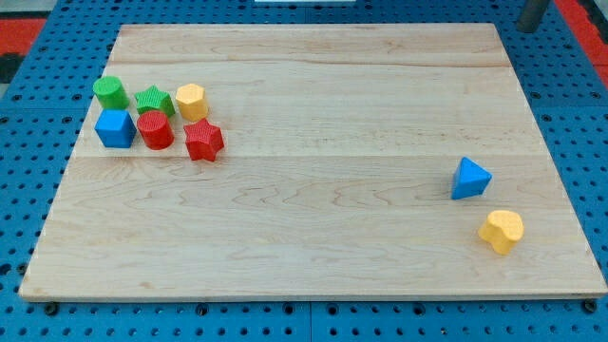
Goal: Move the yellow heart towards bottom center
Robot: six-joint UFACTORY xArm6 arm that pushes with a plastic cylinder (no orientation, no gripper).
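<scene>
The yellow heart (502, 231) lies near the board's right edge, towards the view's bottom right. A blue triangle (470, 179) sits just above and to the left of it, apart from it. My tip (528, 28) shows at the view's top right corner, just beyond the board's top edge, far above the heart and touching no block.
A cluster sits at the view's upper left: a green cylinder (110, 91), a green star (153, 101), a yellow hexagon (191, 101), a blue cube (115, 128), a red cylinder (155, 130) and a red star (203, 141). The wooden board (313, 237) rests on a blue pegboard.
</scene>
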